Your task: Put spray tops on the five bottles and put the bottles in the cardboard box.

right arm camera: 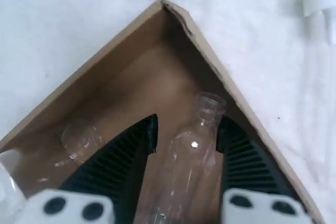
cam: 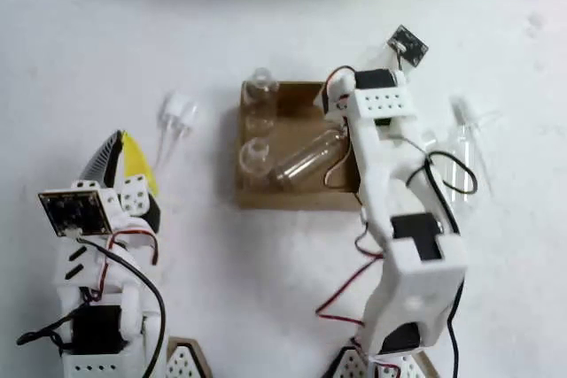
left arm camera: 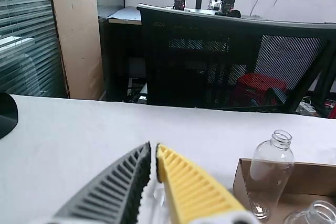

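**Bottle laid uncapped inside the box, spray tops left on the table**

Between the black fingers of the right claw a clear bottle is lying, not yet pinched. The jaws are spread wider than its width, one beside each flank. The open neck is pointed away from the claw, toward a corner of the cardboard box. The bottle is laid slanted on the box floor. The claw is probably set across the body because the round, smooth glass-like wall is steadied better there than at the narrow neck. No spray top is seen on it, so the capping step appears to have been skipped for this bottle, or the bottle is being fetched out again; which of these cannot be judged.

To one side of the claw, inside the box, a second uncapped bottle is seen. Beyond the corner ahead of the claw, just outside the cardboard, an upright bottle is stood. On the outer side of the right arm, well apart from the box, another bottle is laid on the table.

The left claw is pressed together on nothing, grey finger against yellow, and is held back from the box, likely so that the working arm is not obstructed. Just ahead of it, between claw and box, loose spray tops are laid on the table within easy reach.
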Controlling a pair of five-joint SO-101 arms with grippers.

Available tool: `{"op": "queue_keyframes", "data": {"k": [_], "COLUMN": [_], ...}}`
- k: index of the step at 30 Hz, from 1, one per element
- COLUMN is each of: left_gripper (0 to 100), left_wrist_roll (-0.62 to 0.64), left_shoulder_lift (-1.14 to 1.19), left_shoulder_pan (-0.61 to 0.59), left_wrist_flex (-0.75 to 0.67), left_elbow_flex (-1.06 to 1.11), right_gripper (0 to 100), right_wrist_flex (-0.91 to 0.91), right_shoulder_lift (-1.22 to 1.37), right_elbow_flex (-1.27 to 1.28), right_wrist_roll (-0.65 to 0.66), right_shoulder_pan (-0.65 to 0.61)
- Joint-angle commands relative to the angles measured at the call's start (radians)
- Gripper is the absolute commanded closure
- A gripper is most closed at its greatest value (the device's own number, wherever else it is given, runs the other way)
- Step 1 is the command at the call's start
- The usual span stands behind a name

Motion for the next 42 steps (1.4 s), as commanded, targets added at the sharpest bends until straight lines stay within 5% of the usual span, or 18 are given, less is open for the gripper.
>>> {"op": "queue_keyframes", "data": {"k": [1,22,29,42], "left_gripper": [98,98,98,98], "left_wrist_roll": [0.017,0.017,0.017,0.017], "left_shoulder_lift": [-0.007,-0.007,-0.007,-0.007], "left_shoulder_pan": [-0.013,-0.013,-0.013,-0.013], "left_wrist_flex": [-0.034,-0.034,-0.034,-0.034], "left_elbow_flex": [-0.005,-0.005,-0.005,-0.005], "right_gripper": [83.5,83.8,98.5,97.8], "right_wrist_flex": [-0.008,0.045,0.051,0.302], "right_shoulder_lift": [0.071,0.156,0.151,-0.061], "right_elbow_flex": [-0.107,-0.146,-0.144,-0.315], "right_wrist_roll": [-0.026,-0.020,-0.018,-0.017], "right_shoulder_pan": [0.038,0.031,0.036,0.038]}}
